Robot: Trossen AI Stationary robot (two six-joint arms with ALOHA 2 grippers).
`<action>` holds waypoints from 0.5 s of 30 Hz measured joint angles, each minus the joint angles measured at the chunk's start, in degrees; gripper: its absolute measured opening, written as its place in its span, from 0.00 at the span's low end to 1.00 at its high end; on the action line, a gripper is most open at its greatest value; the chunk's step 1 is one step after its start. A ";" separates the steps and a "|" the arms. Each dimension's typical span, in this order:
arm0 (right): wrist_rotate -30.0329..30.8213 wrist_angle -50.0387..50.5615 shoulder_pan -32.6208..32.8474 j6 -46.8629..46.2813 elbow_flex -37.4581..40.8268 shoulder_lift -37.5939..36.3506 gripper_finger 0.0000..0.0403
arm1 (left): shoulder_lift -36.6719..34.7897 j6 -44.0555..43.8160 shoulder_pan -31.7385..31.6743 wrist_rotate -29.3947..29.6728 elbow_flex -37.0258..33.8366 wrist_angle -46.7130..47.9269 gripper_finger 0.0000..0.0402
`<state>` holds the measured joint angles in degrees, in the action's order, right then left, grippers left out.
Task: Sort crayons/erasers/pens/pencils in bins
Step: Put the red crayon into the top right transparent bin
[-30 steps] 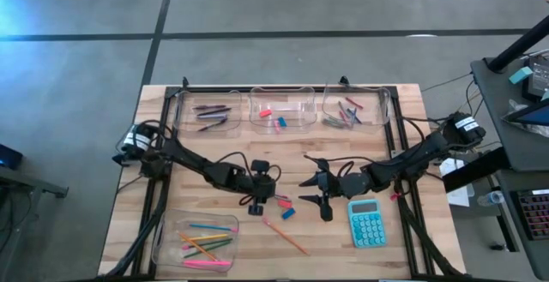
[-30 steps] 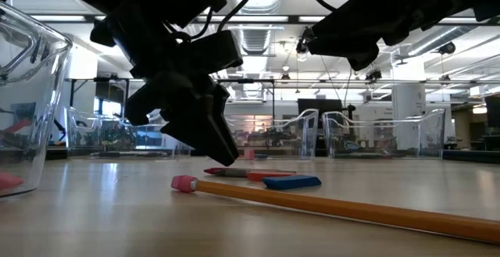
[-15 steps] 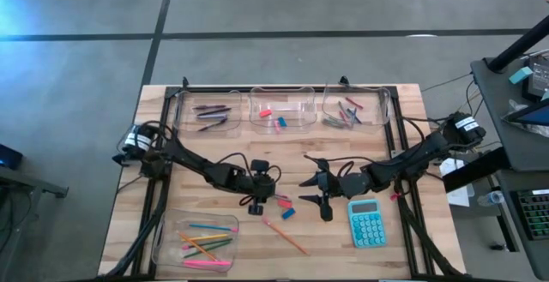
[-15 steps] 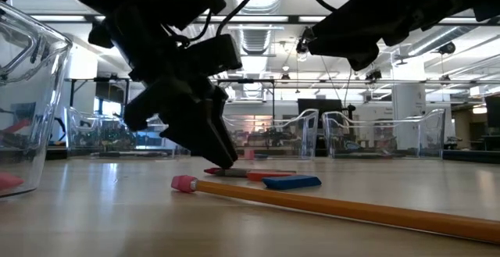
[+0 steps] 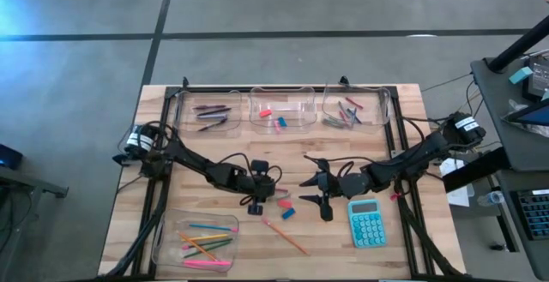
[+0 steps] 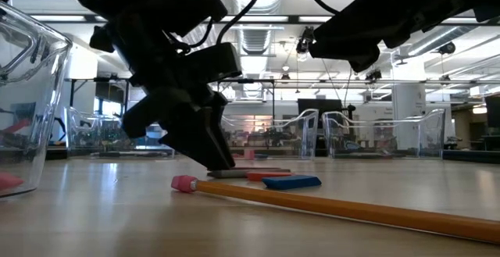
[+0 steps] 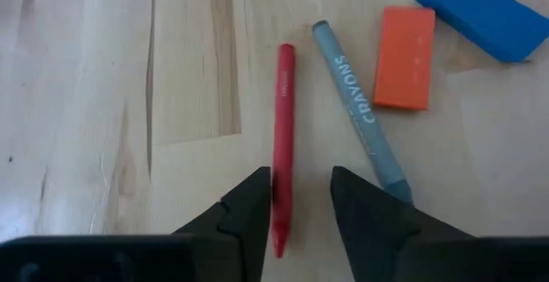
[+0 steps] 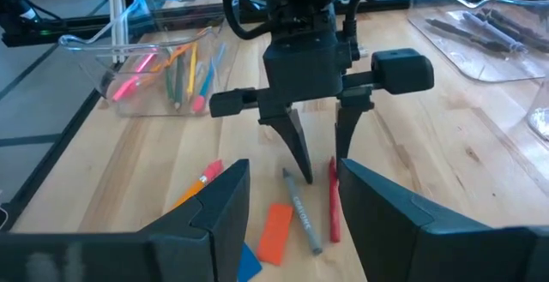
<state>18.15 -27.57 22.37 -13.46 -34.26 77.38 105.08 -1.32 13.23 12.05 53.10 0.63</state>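
The left end effector [image 8: 316, 149] is down at mid-desk [image 5: 214, 136], fingers narrowly parted astride a red crayon [image 7: 282, 136] lying flat — not yet gripped. Just beside it lie a grey crayon [image 7: 360, 115], an orange eraser [image 7: 405, 57] and a blue eraser [image 7: 489, 16]. The right end effector [image 5: 316, 195] hovers near, half open, holding nothing.

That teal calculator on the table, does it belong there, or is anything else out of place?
The teal calculator looks the odd one out: none of the clear plastic bins holds anything like it. Still loose on the wooden table are a red crayon, a grey-blue crayon, an orange block, a blue eraser and an orange pencil.
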 joint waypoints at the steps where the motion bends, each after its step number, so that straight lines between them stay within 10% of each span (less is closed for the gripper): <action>1: 0.00 0.00 0.00 -0.01 0.00 0.00 0.42 | 0.00 0.00 0.00 -0.09 0.00 0.03 0.26; 15: 0.00 -0.06 0.00 -0.04 0.00 0.00 0.42 | 0.02 -1.33 -0.43 -1.37 -0.04 0.78 0.02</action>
<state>18.15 -27.64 22.37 -13.50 -34.26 77.38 105.10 -2.66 12.81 10.68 53.06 1.40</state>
